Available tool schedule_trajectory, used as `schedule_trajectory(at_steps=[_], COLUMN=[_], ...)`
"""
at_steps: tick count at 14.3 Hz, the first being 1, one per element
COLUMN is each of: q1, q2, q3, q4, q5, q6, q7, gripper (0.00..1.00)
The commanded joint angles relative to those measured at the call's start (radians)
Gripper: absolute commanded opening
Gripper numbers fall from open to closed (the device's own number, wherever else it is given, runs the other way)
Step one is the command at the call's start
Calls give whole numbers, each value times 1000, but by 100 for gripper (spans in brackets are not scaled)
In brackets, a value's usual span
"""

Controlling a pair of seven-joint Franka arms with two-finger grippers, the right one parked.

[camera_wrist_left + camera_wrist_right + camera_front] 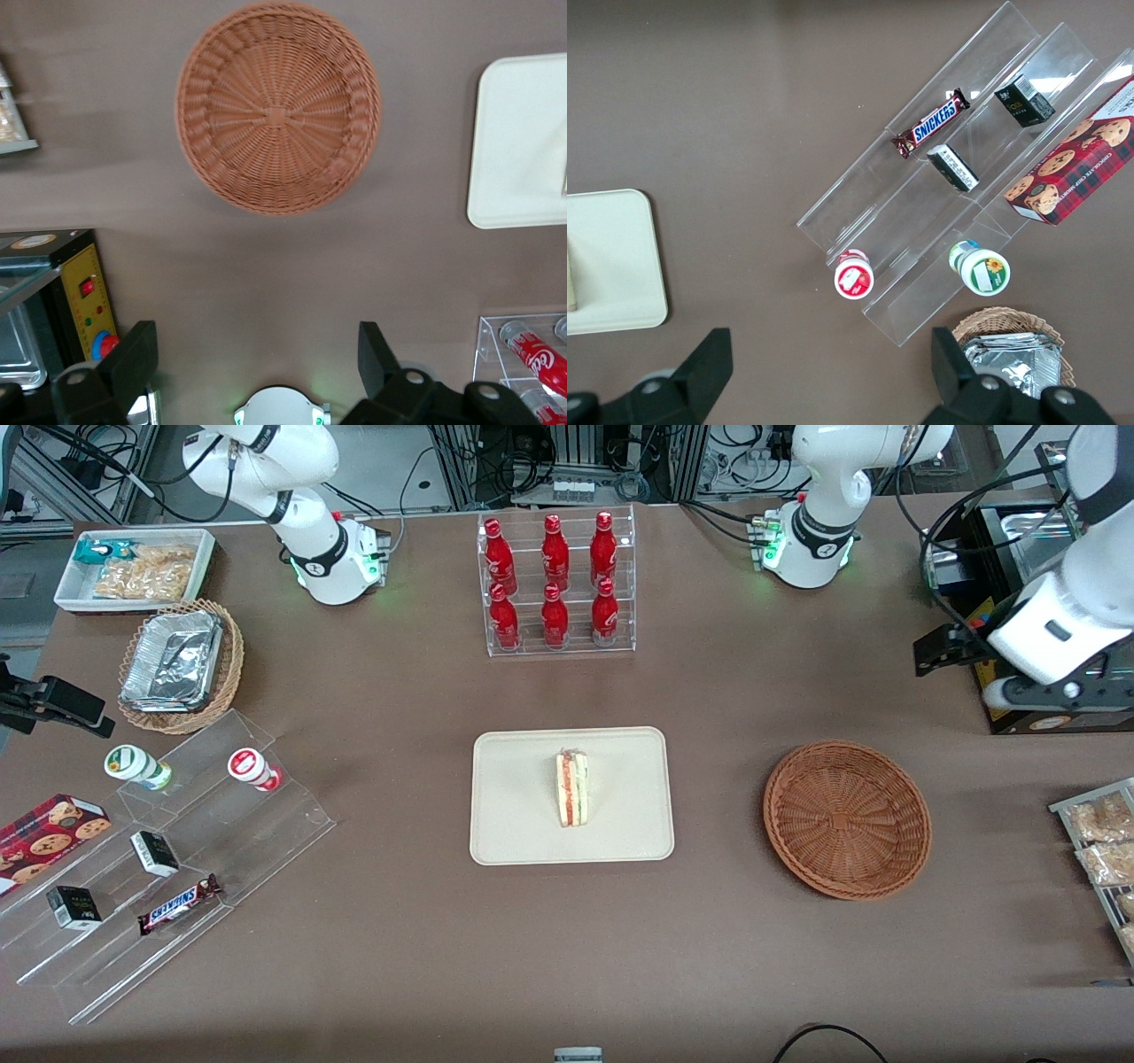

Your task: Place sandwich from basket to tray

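Observation:
The sandwich stands on its edge in the middle of the cream tray, its red and green filling facing up. The reddish-brown wicker basket sits empty beside the tray, toward the working arm's end of the table. My gripper is open and holds nothing. It hangs high over the table, farther from the front camera than the basket, next to a black appliance. In the left wrist view the basket and one end of the tray both show.
A clear rack of red bottles stands farther back than the tray. The black appliance and a rack of snack packets are at the working arm's end. A clear stepped shelf, a tan foil basket and a white bin lie toward the parked arm's end.

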Motion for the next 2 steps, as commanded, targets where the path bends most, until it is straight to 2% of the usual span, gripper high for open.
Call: schedule_trajectory(at_steps=[1, 2], q1=[15, 15], q2=[-29, -26], q3=[19, 27], q4=[-38, -38], q5=[9, 4], q6=[44, 49], q7=[9, 8], gripper=[100, 100])
